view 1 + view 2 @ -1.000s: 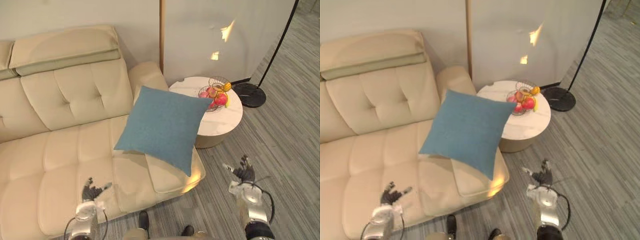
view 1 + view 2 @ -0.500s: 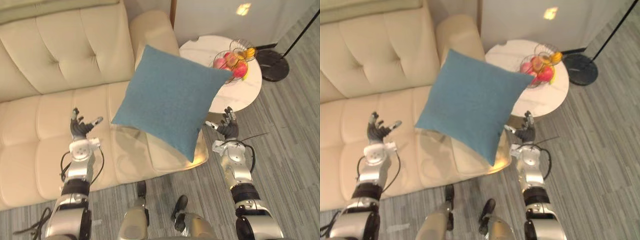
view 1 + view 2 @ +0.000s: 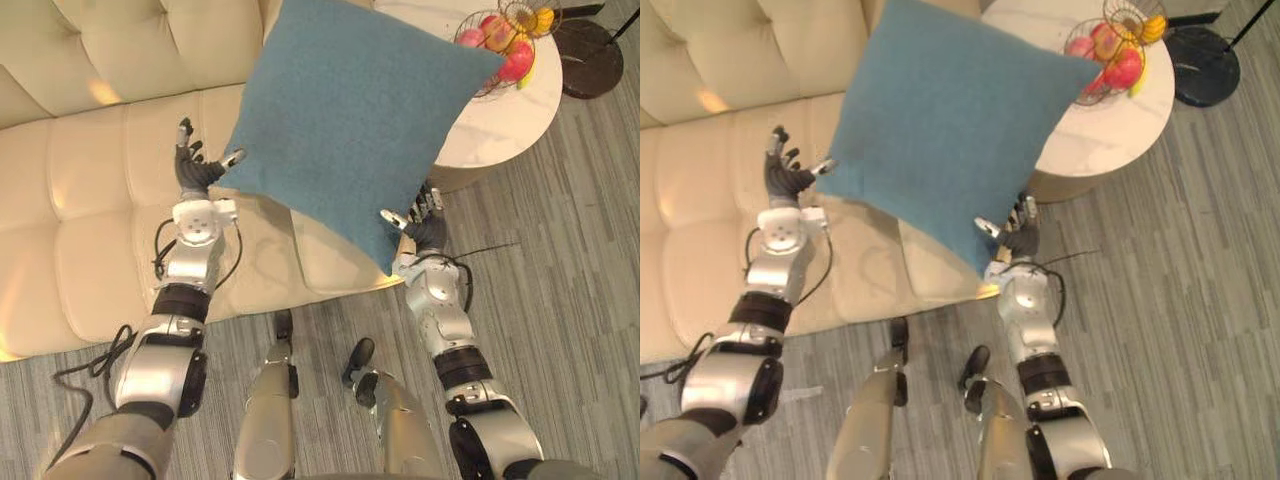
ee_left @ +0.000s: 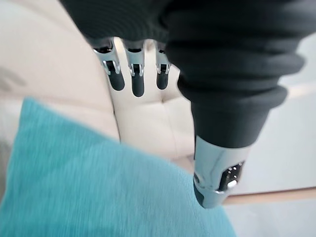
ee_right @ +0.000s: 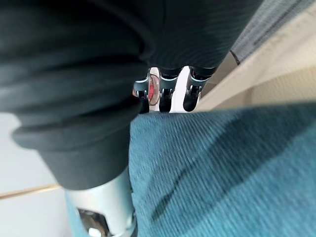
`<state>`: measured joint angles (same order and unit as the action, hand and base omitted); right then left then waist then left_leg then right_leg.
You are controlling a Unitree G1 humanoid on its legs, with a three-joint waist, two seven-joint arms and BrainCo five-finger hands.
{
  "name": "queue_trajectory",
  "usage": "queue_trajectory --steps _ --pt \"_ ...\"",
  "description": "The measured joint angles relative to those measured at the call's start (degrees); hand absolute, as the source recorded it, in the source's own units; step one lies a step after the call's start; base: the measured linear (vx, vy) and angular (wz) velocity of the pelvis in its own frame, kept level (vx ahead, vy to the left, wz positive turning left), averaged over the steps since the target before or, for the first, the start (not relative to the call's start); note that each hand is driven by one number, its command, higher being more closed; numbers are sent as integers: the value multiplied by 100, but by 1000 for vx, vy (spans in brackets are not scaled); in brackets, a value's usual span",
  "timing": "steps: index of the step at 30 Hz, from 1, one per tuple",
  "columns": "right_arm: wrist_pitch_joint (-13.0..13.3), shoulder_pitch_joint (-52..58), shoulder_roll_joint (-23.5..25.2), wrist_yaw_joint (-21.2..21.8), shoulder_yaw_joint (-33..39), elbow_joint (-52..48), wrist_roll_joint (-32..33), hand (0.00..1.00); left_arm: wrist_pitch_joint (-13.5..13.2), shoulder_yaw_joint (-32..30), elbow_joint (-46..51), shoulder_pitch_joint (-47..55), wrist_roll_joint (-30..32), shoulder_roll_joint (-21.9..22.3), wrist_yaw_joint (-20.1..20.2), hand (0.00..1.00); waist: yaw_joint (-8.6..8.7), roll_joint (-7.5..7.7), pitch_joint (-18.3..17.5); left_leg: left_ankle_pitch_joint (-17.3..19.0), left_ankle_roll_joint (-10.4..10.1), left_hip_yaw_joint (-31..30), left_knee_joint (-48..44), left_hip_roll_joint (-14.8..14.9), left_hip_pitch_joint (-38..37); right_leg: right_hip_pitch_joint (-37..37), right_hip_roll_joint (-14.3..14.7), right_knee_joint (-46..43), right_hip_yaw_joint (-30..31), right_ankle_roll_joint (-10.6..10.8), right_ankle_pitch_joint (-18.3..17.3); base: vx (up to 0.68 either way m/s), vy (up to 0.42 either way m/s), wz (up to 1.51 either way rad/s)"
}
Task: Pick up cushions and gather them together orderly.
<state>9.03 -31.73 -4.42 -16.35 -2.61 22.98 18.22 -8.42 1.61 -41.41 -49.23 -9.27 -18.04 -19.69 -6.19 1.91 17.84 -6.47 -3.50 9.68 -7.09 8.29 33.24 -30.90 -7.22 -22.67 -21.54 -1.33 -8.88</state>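
Right robot hand [image 3: 425,222] sits at the blue cushion's [image 3: 350,120] lowest corner, fingers straight & spread, gripping nothing. Left robot hand [image 3: 195,170] is likewise open at the cushion's left corner, thumb just beside the fabric. Prob. flanking it for a two-sided squeeze, not closed yet. Cushion's propped cornerwise on the sofa [image 3: 90,200] seat edge. Beyond the cushion, a round tabletop [image 3: 500,120] w/ a fruit basket [image 3: 500,40], apart from it
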Motion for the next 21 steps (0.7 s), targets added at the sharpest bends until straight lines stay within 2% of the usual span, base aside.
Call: queue_trajectory --steps 7,8,14,18,21 --pt "1 -468 59 -94 -46 -7 59 0 40 454 -316 -571 26 375 -20 0 22 7 123 -77 -21 59 -29 40 306 -319 26 -12 25 -48 44 12 -28 -3" --pt "1 -520 59 -98 -53 -8 103 100 45 458 -316 -620 37 377 -20 100 30 7 125 -78 -23 70 -73 55 377 -372 36 -9 29 -57 55 25 -44 -3" --pt "-1 -808 -56 -225 -47 -8 271 100 48 543 -285 -817 66 275 -29 100 47 9 132 -76 -24 90 -190 129 602 -502 97 15 35 -82 131 2 -32 1" --pt "19 -964 -168 -244 -25 -227 443 100 31 575 173 -858 -126 175 -90 100 75 13 317 -96 2 114 -187 124 591 -516 83 -3 65 -75 165 -15 -9 -2" --pt "26 -1034 -209 -244 -25 -226 505 100 23 627 449 -848 -343 157 -153 100 68 19 328 -120 0 184 -184 122 526 -498 74 -31 102 -76 164 11 -29 -4"
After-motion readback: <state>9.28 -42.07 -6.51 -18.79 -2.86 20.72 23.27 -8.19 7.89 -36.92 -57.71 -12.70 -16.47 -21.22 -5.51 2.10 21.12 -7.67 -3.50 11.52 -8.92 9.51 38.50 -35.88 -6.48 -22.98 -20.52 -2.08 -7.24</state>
